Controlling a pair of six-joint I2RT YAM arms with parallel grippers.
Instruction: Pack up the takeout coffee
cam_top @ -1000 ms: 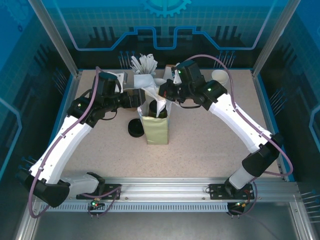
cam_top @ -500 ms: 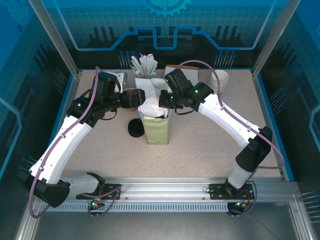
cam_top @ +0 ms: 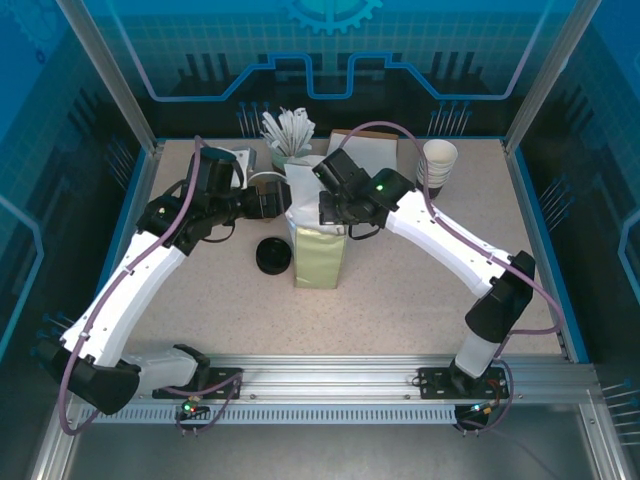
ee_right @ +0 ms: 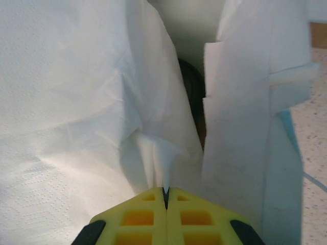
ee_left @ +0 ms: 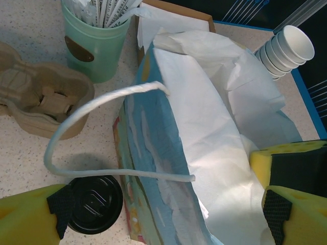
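**Coffee was down in the bag, right arm busy with the paper**

The olive paper bag [cam_top: 318, 262] stood upright around the middle of the table [cam_top: 420, 290], with both arms reaching in at its top. It was stuffed with crumpled white paper [ee_left: 214, 127] that stuck up out of the mouth.

The right gripper [ee_right: 165, 191] had its yellow fingers pressed flat together with no gap. A pleat of that white paper ran straight into the seam between the tips, so it looked pinched.

Down in the dark slot between two folds of paper, the right wrist view showed a curved black edge. I'd call that the lid of the takeout coffee [ee_right: 191, 87], sitting inside the bag. The cup body itself was hidden by the paper, so I couldn't tell if it was upright.

The left gripper [ee_left: 167, 210] was spread wide with nothing in it, one finger on each side of the bag's open mouth. I couldn't tell if either finger touched the bag. The bag's white cord handle [ee_left: 134, 90] looped out toward the left.

- A black lid was on the table just beside the bag's base.
- A mint cup [ee_left: 94, 51] full of packets was behind the bag.
- A cardboard cup carrier [ee_left: 38, 102] sat next to the mint cup.
- A stack of white cups [ee_left: 286, 48] was off at the far right.
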